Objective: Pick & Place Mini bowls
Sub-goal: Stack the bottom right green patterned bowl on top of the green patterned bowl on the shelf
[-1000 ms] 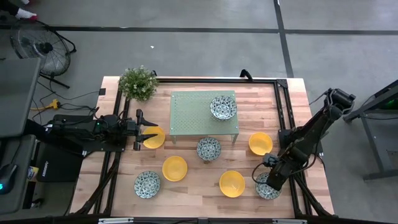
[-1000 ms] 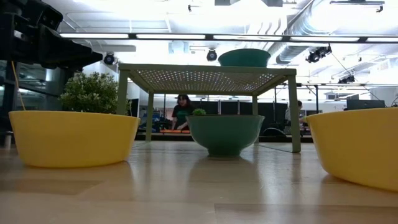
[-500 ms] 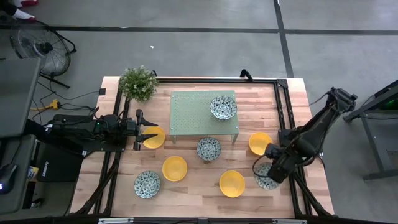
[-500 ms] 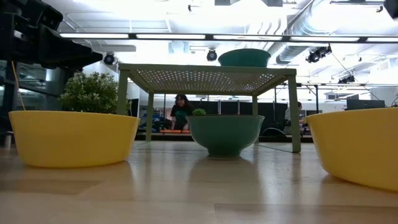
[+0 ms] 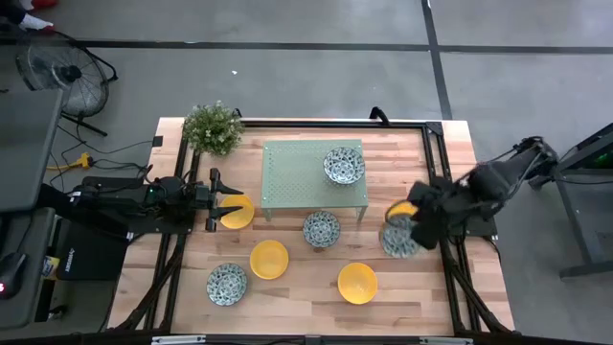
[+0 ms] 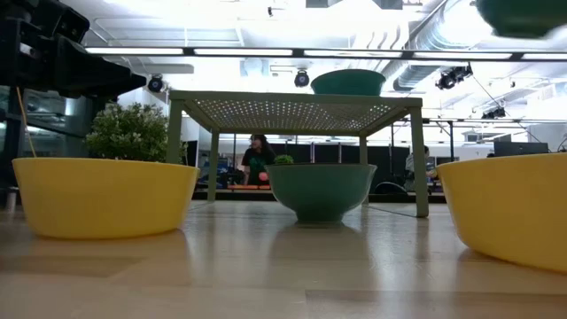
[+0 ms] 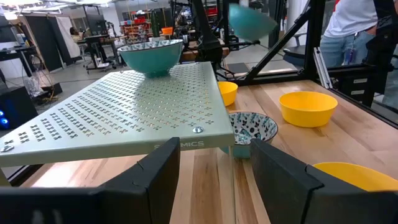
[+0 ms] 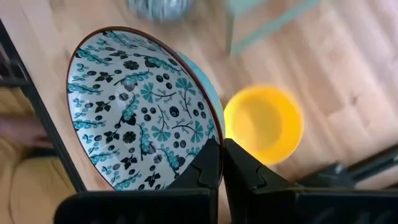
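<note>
My right gripper (image 5: 414, 230) is shut on a white, blue-green patterned mini bowl (image 5: 396, 238). It holds the bowl in the air near the table's right side, over a yellow bowl (image 5: 400, 208). The held bowl also shows in the low view (image 6: 523, 13). One patterned bowl (image 5: 344, 165) stands on the pale green stand (image 5: 297, 172), and another (image 5: 322, 229) stands by the stand's near edge. A third patterned bowl (image 5: 227, 284) and two yellow bowls (image 5: 269, 259) (image 5: 357, 283) stand on the table near its front. My left gripper (image 5: 215, 206) is open at the left, beside a yellow bowl (image 5: 238, 212). My right gripper pinches the patterned bowl's rim (image 8: 217, 142), with one finger (image 8: 208, 165) inside the bowl and the other (image 8: 239, 167) against its teal outer wall. The fingers come from the table's right side. The bowl is lifted clear of the table.
A small leafy plant (image 5: 213, 126) stands at the far left corner. Black frame rails (image 5: 433, 153) run along the table's edges. People show in the room beyond the table (image 6: 258, 158).
My right gripper has risen with the patterned bowl and carried it from the near right of the table toward the far edge and a little left. The bowl is now over the right yellow bowl, lifted well clear of the table.
</note>
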